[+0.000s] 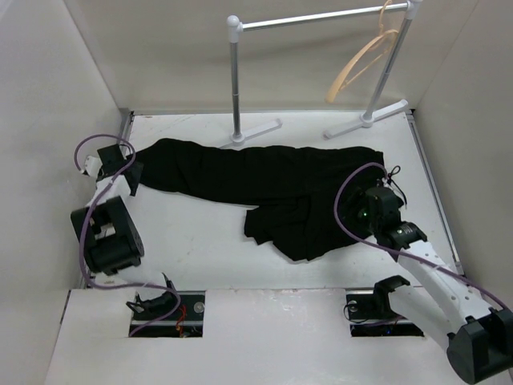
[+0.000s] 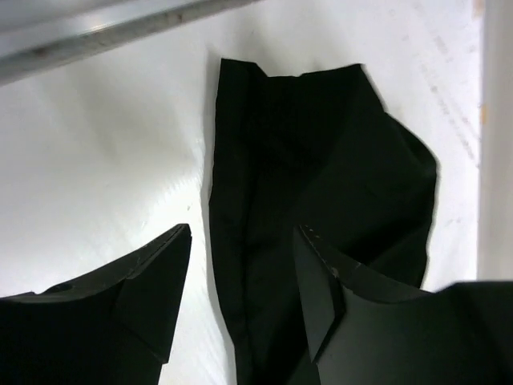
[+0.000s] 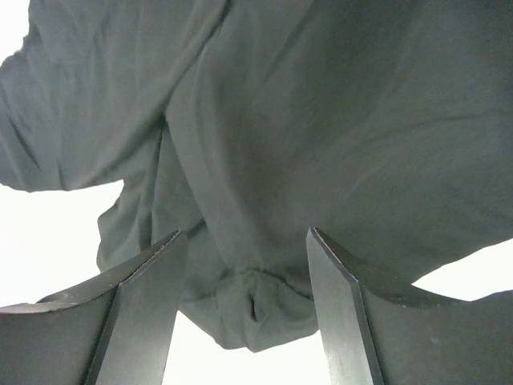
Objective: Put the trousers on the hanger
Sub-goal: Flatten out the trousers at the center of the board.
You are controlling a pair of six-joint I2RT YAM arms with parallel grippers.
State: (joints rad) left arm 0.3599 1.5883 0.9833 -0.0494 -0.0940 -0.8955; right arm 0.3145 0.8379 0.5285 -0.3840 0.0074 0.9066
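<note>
The black trousers (image 1: 264,188) lie spread across the white table, one end at the far left, a folded bunch at centre right. The tan wooden hanger (image 1: 362,58) hangs from the rack's bar at the back right. My left gripper (image 1: 132,171) is open at the trousers' left end; in the left wrist view the fabric (image 2: 304,184) runs between my spread fingers (image 2: 164,281). My right gripper (image 1: 358,210) is open over the right side of the trousers; in the right wrist view a bunched fold (image 3: 256,309) sits between my fingers (image 3: 341,313).
The white-and-silver pole rack (image 1: 235,80) stands at the back, its feet (image 1: 252,132) just behind the trousers. White walls enclose the table on the left, back and right. A purple cable (image 1: 345,200) loops over the right arm.
</note>
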